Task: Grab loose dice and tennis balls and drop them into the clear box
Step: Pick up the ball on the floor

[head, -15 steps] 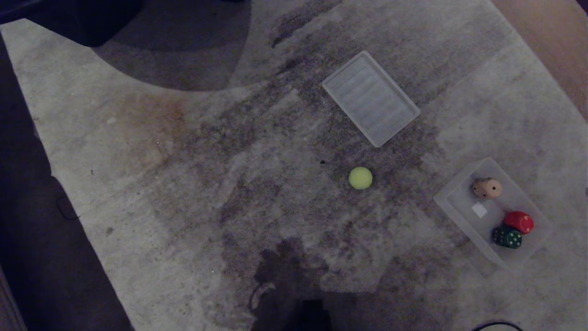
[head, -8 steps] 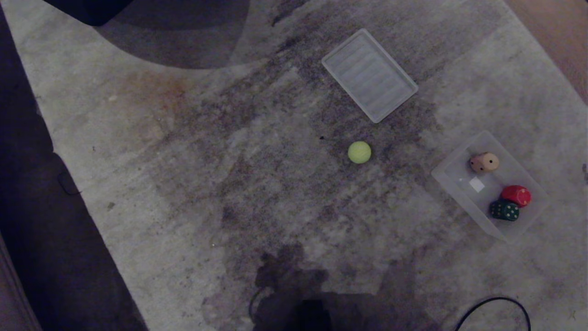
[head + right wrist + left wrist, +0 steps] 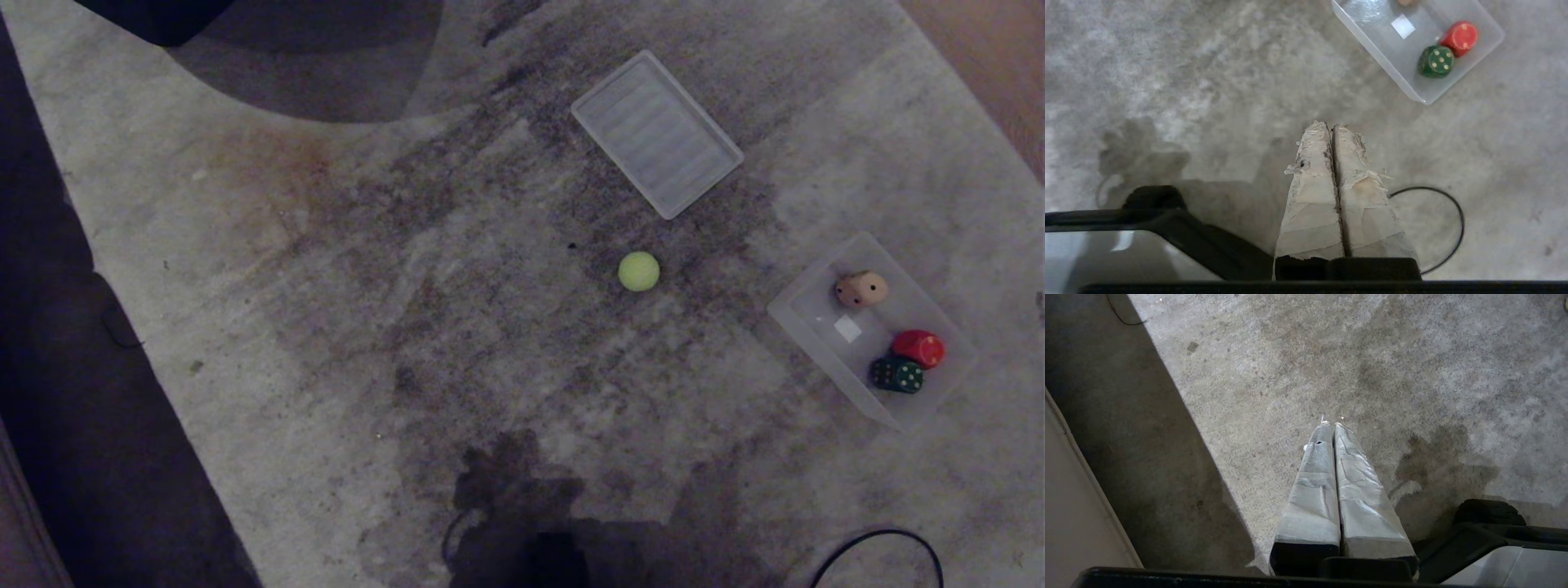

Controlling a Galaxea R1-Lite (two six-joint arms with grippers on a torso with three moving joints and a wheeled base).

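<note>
Both arms out of head view. Left gripper (image 3: 1331, 424) & right gripper (image 3: 1329, 124): taped fingers pressed together, nothing held, each hanging above the floor, pointing down.

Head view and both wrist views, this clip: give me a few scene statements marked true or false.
1. The tennis ball lies on the carpet outside the clear box. True.
2. The clear box holds three dice. True: beige die, red die, green die.
3. The ribbed lid covers the box. False: it lies apart on the carpet.
4. The right pincer grips a die. False: shut, empty.
5. The left pincer stands wide open. False: shut.
</note>
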